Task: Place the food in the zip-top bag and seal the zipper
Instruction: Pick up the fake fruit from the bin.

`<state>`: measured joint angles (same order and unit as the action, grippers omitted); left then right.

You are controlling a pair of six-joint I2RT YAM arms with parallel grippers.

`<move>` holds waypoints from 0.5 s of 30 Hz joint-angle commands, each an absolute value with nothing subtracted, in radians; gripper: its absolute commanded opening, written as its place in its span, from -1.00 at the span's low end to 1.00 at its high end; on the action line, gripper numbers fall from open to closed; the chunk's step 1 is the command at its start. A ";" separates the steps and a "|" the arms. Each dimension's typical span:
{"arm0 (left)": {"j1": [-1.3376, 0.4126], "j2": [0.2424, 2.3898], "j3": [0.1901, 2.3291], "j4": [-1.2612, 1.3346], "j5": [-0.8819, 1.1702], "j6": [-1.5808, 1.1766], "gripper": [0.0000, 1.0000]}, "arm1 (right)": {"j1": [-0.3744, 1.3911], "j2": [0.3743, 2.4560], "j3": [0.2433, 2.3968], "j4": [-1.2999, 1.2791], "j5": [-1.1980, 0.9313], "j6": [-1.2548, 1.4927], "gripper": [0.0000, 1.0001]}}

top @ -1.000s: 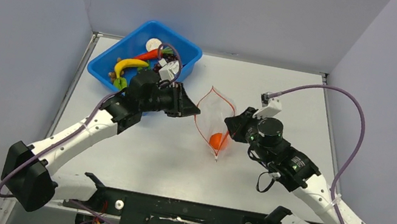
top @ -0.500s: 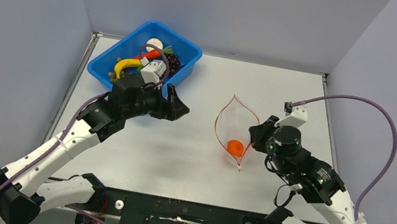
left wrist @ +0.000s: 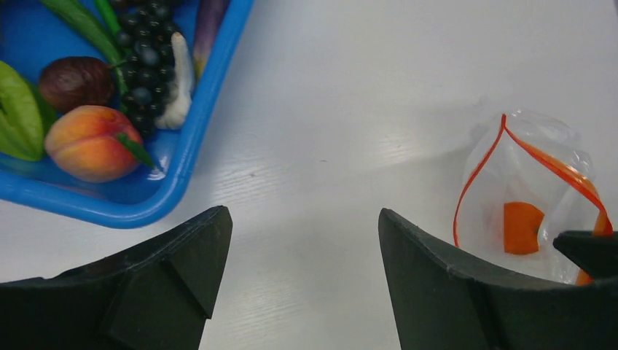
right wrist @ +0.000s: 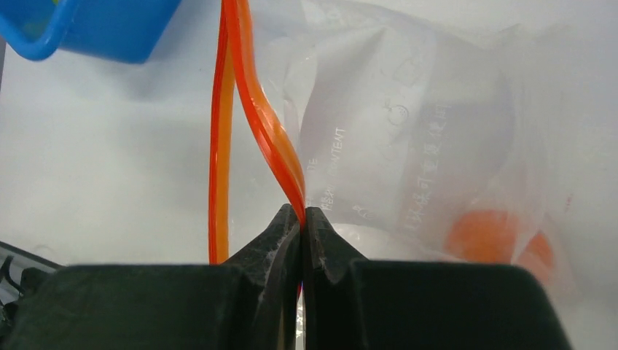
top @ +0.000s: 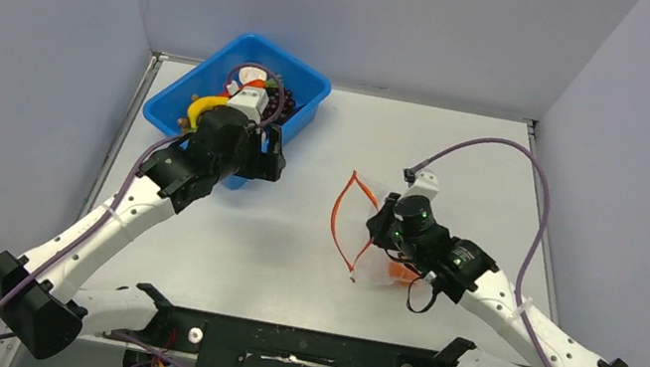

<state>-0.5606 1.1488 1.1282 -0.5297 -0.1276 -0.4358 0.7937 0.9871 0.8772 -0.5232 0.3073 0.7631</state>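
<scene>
The clear zip-top bag (top: 367,252) lies right of the table's centre, mouth gaping toward the left, with an orange ball (left wrist: 523,227) inside. My right gripper (right wrist: 302,211) is shut on one lip of the red-orange zipper (right wrist: 270,124); the other lip (right wrist: 217,146) hangs free beside it. My left gripper (left wrist: 302,215) is open and empty above bare table, between the bag and the blue bin. More food lies in the bin: a peach (left wrist: 91,142), dark grapes (left wrist: 146,51), a brown piece (left wrist: 76,82), a green piece (left wrist: 18,109) and a yellow banana (top: 204,105).
The blue bin (top: 314,81) stands at the back left, its near rim (left wrist: 197,109) just ahead of my left fingers. Grey walls close the table at the back and both sides. A purple cable (top: 508,155) loops above my right arm.
My left gripper has opened and pulled back from the bag toward the bin. My right gripper, still shut on the zipper, swung the bag right, then back left, lowering it.
</scene>
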 commanded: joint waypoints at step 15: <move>-0.173 1.261 1.056 -0.277 -0.221 0.000 0.49 | 0.779 1.044 0.886 -0.223 -0.005 0.669 -1.00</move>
